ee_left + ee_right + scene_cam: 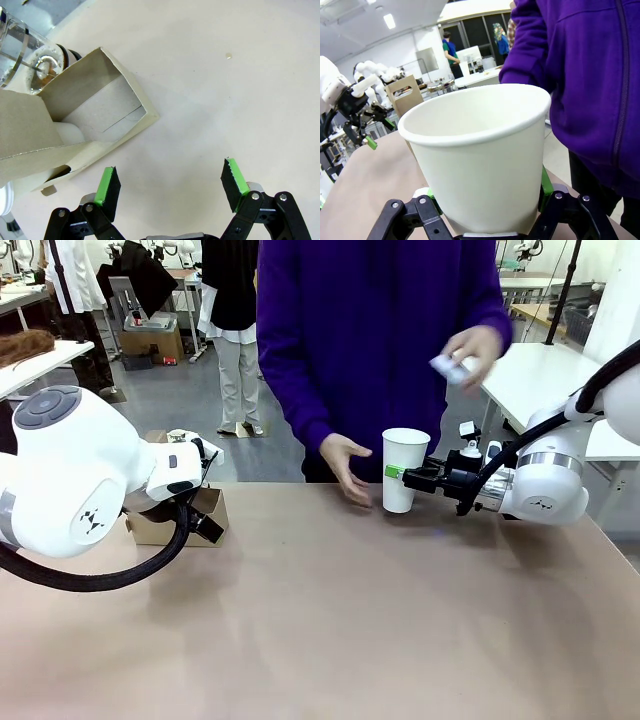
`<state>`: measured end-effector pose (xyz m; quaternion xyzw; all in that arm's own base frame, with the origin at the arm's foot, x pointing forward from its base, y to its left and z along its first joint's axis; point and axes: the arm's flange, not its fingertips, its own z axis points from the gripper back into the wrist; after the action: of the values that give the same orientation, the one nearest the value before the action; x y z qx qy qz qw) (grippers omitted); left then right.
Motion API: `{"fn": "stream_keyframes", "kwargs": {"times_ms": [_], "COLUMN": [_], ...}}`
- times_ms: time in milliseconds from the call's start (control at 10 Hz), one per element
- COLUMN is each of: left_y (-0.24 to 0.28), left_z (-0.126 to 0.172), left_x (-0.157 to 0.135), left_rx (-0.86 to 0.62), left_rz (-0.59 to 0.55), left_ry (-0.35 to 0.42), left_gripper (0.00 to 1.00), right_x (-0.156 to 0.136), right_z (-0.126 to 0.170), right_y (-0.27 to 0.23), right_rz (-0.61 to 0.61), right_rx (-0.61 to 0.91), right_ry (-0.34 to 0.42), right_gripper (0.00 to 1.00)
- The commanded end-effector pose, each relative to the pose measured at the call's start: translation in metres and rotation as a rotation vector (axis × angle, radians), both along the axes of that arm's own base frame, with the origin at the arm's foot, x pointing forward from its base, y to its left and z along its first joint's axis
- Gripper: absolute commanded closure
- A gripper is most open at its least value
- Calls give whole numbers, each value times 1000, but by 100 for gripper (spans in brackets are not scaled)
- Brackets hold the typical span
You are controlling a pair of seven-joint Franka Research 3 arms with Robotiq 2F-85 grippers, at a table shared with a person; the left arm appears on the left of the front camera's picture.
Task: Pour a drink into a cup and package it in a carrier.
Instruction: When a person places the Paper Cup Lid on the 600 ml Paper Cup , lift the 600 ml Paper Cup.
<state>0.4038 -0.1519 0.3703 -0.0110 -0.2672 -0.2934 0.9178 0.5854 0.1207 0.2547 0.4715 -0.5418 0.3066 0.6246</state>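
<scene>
My right gripper (402, 476) pinches the cup (405, 445) around mid-wall, right of centre in the front view. Cup is upright, no lid, empty inside. A person's hand (346, 468) is just beside it. My left gripper (170, 186) is spread wide over the table (210, 75), near the carrier (95, 95) at frame left. The cup is probably light, thin paper that dents easily. Squeeze it gently and keep it level once filled.

This is a robotics lab in a large open room. A white left arm (70, 480) and right arm (545, 485) stand at a tan table (320, 630). Behind are white work tables (540, 375), a grey floor (190, 405), a cardboard box (160, 345) and ceiling strip lights (389, 21).
</scene>
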Motion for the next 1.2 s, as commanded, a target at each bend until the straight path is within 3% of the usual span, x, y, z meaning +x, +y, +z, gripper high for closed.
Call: {"fn": "stream_keyframes", "kwargs": {"times_ms": [0, 1100], "left_y": [0, 0], "left_z": [0, 0], "left_x": [0, 0], "left_rx": [-2, -2], "left_rz": [-1, -1], "left_ry": [0, 0], "left_gripper": [0, 0], "right_x": [0, 0], "right_z": [3, 3], "right_y": [2, 2], "right_rz": [-9, -9], "right_rx": [10, 10], "right_ry": [-2, -2], "right_gripper": [20, 20]}}
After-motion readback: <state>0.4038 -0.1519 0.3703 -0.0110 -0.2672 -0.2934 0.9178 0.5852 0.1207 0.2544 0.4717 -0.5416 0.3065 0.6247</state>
